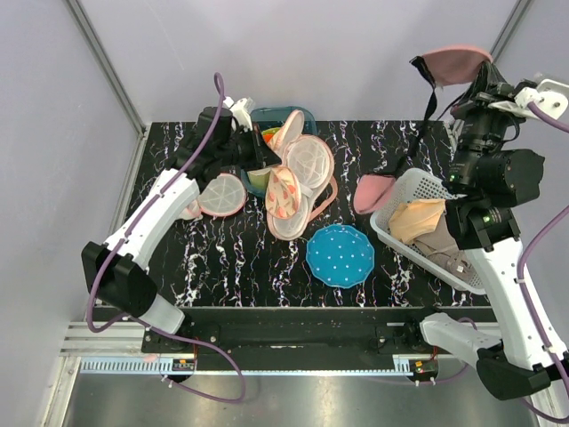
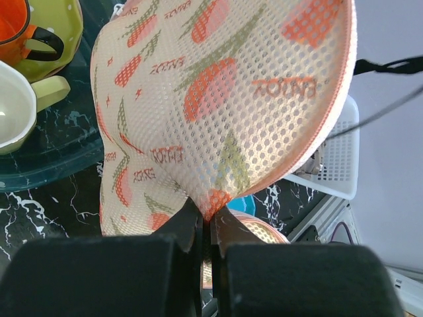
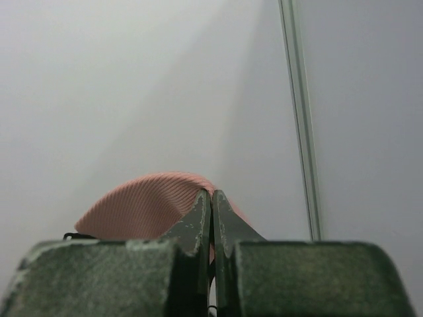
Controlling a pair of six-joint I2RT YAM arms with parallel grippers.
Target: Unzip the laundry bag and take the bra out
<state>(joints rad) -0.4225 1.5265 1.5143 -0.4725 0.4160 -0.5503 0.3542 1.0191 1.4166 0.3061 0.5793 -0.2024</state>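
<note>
- Closest thing, in the left wrist view: the left gripper (image 2: 210, 221), jaws squeezed together on a pinch of the laundry bag (image 2: 225, 99). It's gripping the mesh edge, and the peach printed panel fans up and away from the fingers.
- From above, the bag sits mid-way across the black marbled table (image 1: 222, 258), gaping open with its panels splayed out. It's between the teal tray (image 1: 267, 116) at the back and the blue plate (image 1: 340, 255) in front (plate is just beside it, can't tell if they touch).
- The right gripper (image 3: 211, 198) is up high at the far right, clamped shut on the bra (image 1: 453, 60). Pink ribbed fabric is pinched between the fingers and a black strap dangles below.
- So the bra's out of the bag and well apart from it.
- A white mesh round piece (image 1: 222, 194) with a pink rim lies left of the bag.
- The white basket (image 1: 418, 182) on the right holds beige and brown clothes, with a pink cup-shaped piece (image 1: 373, 193) at its left edge.
- A pale green mug (image 2: 56, 33) stands on the tray.
</note>
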